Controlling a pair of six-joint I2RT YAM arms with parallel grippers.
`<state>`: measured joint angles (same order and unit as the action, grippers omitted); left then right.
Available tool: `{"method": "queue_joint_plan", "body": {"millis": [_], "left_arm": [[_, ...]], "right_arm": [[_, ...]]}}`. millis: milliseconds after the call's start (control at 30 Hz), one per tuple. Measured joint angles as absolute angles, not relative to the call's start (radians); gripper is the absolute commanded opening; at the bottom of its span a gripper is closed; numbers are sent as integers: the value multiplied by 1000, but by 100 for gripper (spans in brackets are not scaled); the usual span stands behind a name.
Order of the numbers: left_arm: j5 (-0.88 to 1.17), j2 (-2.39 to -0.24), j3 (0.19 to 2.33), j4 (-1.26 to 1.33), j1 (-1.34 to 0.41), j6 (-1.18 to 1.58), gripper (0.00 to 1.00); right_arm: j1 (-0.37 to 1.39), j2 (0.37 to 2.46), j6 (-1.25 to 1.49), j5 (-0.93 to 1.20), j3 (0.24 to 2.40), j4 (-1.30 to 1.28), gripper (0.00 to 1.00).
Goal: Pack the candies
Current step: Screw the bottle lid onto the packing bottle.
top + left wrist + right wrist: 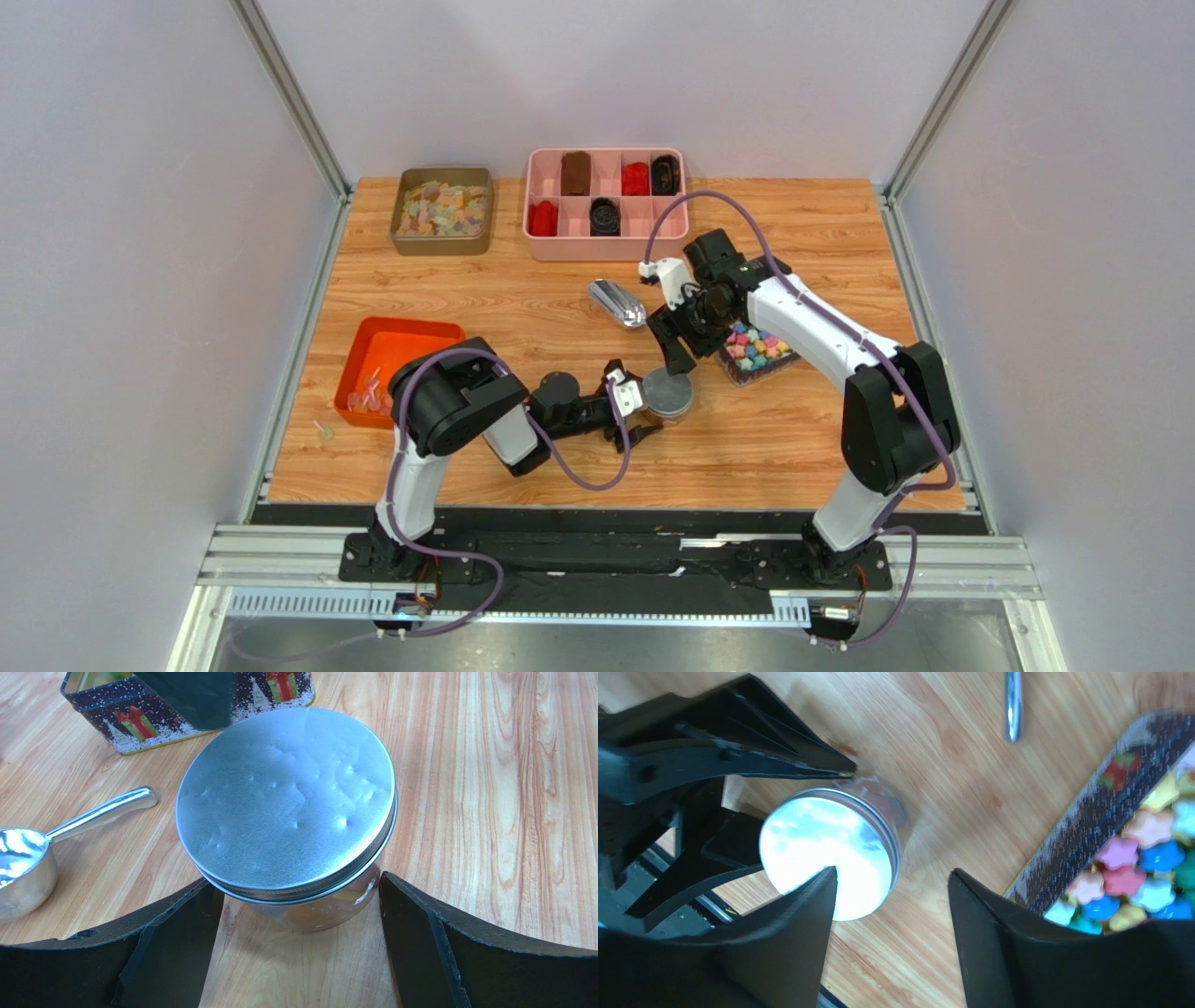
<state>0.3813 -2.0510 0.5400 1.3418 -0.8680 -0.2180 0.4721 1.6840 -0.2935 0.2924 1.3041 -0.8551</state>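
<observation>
Jar (671,396) between my left fingers is what the next move turns on. It stands upright near the middle of the table, long axis vertical, with its round metal lid (284,798) lying flat on top. My left claw (298,885) reaches in from the left with its jaws apart, one on the near side of the glass and one on the far side. Bare wood shows in both gaps, so I am flanking the jar, not clamping it.

My right claw (892,875) hangs above, a little to the far side of the jar, jaws apart and empty. From its wrist view the lid is not centred under the gap: it sits off toward one finger, which partly hides it. I judge this claw must shift toward the near side before it can come down square on the lid.

The star candies lie in the dark tin just right of the jar and a little beyond it. Something amber shows through the glass under the lid, but I cannot tell what it is. The left arm is plainly nearer both the orange tray and the jar. The scoop (617,301) lies just beyond the jar, on its far side.
</observation>
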Motion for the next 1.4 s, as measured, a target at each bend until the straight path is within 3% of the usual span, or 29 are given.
{"method": "queue_joint_plan", "body": {"millis": [367,533,733,1400], "left_arm": [[382,-2051,540,1342,-868,-218,88],[382,-2051,540,1342,-868,-218,88],[382,-2051,540,1342,-868,-218,88],[384,-2051,540,1341,-867,-216,91]], "right_arm": [[472,1798,-320,429,1384,-868,46],[472,1833,-327,453,1391,-876,30],[468,1833,-331,460,1394,-876,22],[417,1739,-356,437,1291,-885,22]]}}
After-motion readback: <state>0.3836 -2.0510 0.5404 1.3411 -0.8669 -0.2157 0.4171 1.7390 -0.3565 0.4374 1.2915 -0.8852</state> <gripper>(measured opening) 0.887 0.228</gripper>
